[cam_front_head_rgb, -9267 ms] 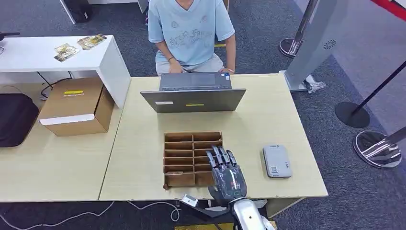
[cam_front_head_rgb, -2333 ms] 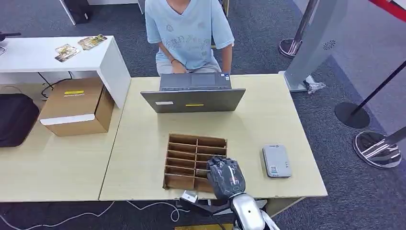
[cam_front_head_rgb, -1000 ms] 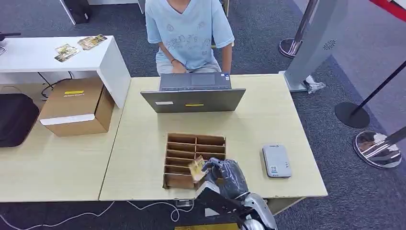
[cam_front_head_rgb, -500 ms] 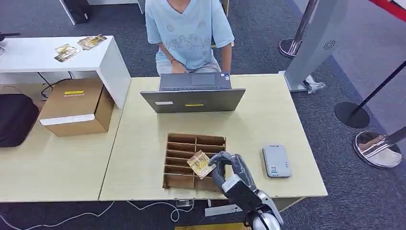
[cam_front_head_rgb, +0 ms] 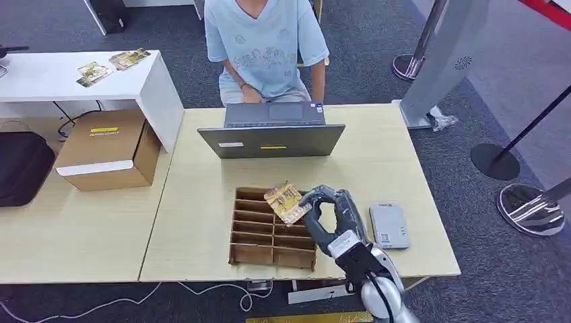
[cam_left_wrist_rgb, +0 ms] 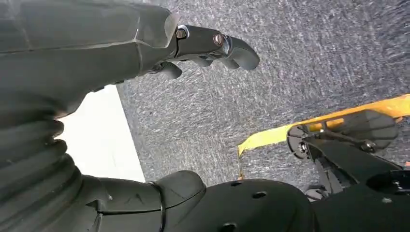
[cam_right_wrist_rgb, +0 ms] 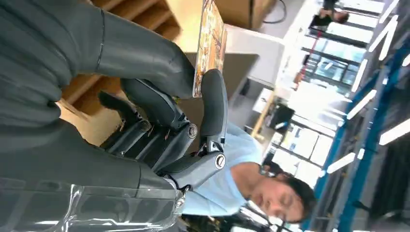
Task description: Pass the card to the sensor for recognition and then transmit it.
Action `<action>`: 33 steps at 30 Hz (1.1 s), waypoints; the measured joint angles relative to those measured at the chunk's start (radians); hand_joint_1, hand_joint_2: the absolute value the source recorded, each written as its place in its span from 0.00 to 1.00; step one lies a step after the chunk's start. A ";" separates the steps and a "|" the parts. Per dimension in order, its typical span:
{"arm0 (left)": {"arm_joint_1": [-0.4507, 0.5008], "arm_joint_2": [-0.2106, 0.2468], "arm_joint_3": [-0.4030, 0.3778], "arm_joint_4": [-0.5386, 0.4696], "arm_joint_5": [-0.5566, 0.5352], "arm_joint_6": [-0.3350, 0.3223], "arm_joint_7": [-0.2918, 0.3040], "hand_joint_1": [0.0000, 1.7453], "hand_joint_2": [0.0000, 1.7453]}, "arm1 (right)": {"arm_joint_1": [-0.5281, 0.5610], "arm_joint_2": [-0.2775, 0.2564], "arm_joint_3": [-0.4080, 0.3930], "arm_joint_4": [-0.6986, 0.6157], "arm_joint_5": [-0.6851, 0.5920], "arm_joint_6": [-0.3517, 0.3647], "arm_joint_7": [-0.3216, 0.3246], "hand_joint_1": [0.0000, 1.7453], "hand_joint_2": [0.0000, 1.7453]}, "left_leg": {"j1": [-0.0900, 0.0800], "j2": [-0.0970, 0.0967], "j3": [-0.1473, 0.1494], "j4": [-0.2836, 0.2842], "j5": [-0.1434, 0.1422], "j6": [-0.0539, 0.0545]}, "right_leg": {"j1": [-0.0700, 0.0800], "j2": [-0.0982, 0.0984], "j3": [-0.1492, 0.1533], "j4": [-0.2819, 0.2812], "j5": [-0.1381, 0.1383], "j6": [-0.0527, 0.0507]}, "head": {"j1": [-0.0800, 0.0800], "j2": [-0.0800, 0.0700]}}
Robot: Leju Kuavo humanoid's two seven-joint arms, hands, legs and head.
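Right hand (cam_front_head_rgb: 328,214) has lifted the card (cam_front_head_rgb: 287,200) out of the tray (cam_front_head_rgb: 250,232), pinching it above the tray's upper part, frame centre. Next: reach forward to the seated person. Left hand (cam_left_wrist_rgb: 193,48) open, holding nothing.

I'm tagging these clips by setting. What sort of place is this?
Probably a reception or check-in desk in a hall: a person sits at a laptop across the table, a card reader lies on it, and barrier posts stand on grey carpet.
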State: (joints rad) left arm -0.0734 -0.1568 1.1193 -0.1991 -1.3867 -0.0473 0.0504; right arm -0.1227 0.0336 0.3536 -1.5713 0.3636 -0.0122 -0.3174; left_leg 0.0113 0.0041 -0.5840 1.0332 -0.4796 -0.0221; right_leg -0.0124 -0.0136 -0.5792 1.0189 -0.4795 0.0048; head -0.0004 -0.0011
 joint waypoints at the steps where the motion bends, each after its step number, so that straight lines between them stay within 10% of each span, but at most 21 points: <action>1: 0.000 0.000 -0.002 0.000 -0.002 0.000 0.000 0.00 1.00 | -0.023 0.000 0.001 0.005 -0.011 0.000 0.000 1.00 1.00 | 0.000 0.000 0.000 0.000 0.000 0.000 | 0.000 0.000 0.000 0.000 0.000 0.000 | 0.000 0.000; 33: -0.014 0.000 -0.078 0.000 -0.057 -0.005 0.002 0.00 1.00 | -0.785 0.137 0.034 0.691 -0.143 -0.134 0.198 1.00 1.00 | 0.000 -0.001 0.000 0.000 0.003 -0.001 | 0.000 0.000 0.000 0.001 0.002 -0.001 | 0.000 0.000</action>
State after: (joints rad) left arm -0.0874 -0.1568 1.0410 -0.1991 -1.4439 -0.0523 0.0526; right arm -0.9075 0.1709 0.3880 -0.8802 0.2204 -0.1465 -0.1191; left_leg 0.0114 0.0035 -0.5844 1.0336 -0.4766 -0.0232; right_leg -0.0123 -0.0141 -0.5797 1.0201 -0.4771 0.0035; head -0.0004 -0.0011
